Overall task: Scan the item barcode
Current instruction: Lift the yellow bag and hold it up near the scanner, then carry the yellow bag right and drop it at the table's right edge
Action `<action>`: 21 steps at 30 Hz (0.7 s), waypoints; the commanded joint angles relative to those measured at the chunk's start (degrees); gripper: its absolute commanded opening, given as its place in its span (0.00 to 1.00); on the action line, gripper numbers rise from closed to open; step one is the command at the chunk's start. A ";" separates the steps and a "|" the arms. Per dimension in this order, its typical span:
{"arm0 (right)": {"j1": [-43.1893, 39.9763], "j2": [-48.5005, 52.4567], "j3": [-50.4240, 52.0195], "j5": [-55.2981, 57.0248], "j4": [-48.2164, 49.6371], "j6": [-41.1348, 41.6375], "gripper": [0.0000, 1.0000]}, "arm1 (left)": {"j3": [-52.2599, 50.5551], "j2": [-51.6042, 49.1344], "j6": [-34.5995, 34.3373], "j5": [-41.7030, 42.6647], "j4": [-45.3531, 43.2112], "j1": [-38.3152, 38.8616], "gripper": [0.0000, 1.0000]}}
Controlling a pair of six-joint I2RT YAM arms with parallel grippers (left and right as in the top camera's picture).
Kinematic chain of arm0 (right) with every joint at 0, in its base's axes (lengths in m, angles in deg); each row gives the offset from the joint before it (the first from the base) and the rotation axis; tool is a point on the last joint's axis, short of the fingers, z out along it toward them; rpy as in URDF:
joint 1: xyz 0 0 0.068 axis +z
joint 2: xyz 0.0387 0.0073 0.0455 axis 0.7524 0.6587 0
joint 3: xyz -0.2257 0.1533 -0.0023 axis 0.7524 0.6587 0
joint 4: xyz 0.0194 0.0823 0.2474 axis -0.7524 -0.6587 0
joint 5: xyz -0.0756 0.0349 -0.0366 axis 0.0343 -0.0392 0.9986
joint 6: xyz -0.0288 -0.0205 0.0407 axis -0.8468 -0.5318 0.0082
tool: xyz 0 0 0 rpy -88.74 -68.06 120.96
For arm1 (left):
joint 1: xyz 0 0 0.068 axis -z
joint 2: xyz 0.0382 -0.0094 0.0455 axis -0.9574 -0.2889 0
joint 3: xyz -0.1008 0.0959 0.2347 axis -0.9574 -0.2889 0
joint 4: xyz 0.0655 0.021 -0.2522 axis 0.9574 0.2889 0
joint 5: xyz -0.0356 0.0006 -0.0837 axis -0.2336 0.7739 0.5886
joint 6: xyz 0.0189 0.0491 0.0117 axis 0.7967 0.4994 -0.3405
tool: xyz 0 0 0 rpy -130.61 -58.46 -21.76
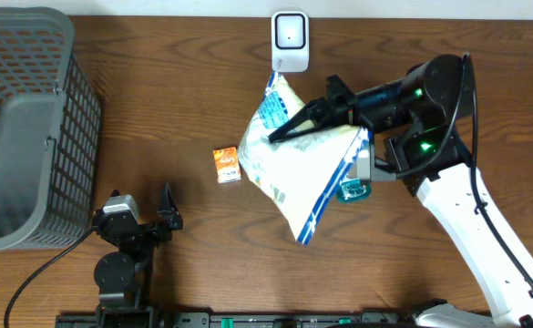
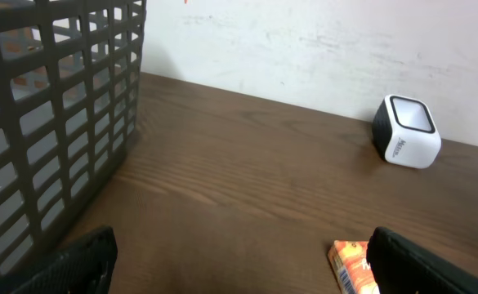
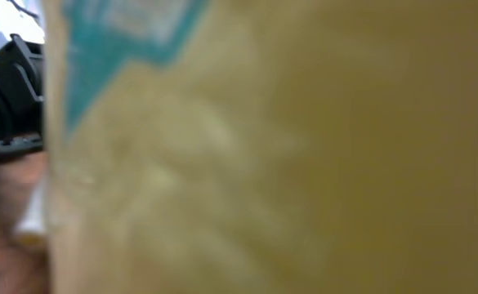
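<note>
My right gripper (image 1: 284,130) is shut on a large white bag with blue print (image 1: 293,169) and holds it off the table, just below the white scanner (image 1: 290,41). In the right wrist view the bag (image 3: 263,147) fills the frame as a blur and hides the fingers. I cannot make out a barcode on it. My left gripper (image 1: 141,205) rests low at the front left, open and holding nothing (image 2: 239,265). From the left wrist view the scanner (image 2: 408,131) stands at the far right by the wall.
A small orange carton (image 1: 227,164) lies left of the bag and shows beside my left gripper's right finger (image 2: 351,263). A grey mesh basket (image 1: 29,128) (image 2: 51,122) fills the left side. A teal object (image 1: 353,189) sits partly hidden under the bag.
</note>
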 commanded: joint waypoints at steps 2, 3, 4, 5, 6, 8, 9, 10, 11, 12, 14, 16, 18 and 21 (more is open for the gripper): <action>-1.25 1.38 -0.74 5.14 -8.37 22.18 0.01 | -1.55 0.04 -0.52 -0.31 1.22 -0.13 0.98; -1.53 1.70 -0.74 9.46 -13.53 26.99 0.01 | -1.55 0.04 -0.52 -0.31 1.22 -0.13 0.98; -1.81 2.16 -0.74 18.12 -23.06 31.15 0.02 | -1.55 0.04 -0.52 -0.31 1.22 -0.13 0.98; -1.84 2.38 -0.74 22.60 -27.34 32.11 0.02 | -1.55 0.04 -0.52 -0.31 1.22 -0.13 0.98; -1.84 2.84 -0.74 29.29 -32.52 34.01 0.02 | -1.55 0.04 -0.52 -0.31 1.22 -0.13 0.98; -1.64 3.65 -0.74 39.23 -39.89 41.72 0.02 | -1.55 0.04 -0.52 -0.31 1.22 -0.13 0.98; -1.62 3.87 -0.74 41.51 -42.60 46.47 0.02 | -1.55 0.04 -0.52 -0.31 1.22 -0.13 0.98; -1.64 4.04 -0.74 42.23 -45.22 51.10 0.02 | -1.55 0.04 -0.52 -0.31 1.22 -0.13 0.98; -1.66 4.09 -0.74 42.18 -47.98 53.99 0.02 | -1.55 0.04 -0.52 -0.31 1.22 -0.13 0.98; -1.66 4.09 -0.72 42.21 -50.60 55.34 0.02 | -1.55 0.04 -0.52 -0.31 1.22 -0.13 0.98; -1.36 4.22 -0.63 45.29 -51.80 57.37 0.02 | -1.55 0.04 -0.52 -0.31 1.22 -0.13 0.98; -0.81 4.59 -0.63 54.99 -52.70 65.59 0.01 | -1.55 0.04 -0.52 -0.31 1.22 -0.13 0.98; -0.09 5.68 -0.63 67.54 -53.72 77.05 0.01 | -1.55 0.04 -0.52 -0.31 1.22 -0.13 0.98; 0.26 8.81 -0.63 74.44 -49.88 86.03 0.01 | -1.55 0.04 -0.52 -0.31 1.22 -0.13 0.98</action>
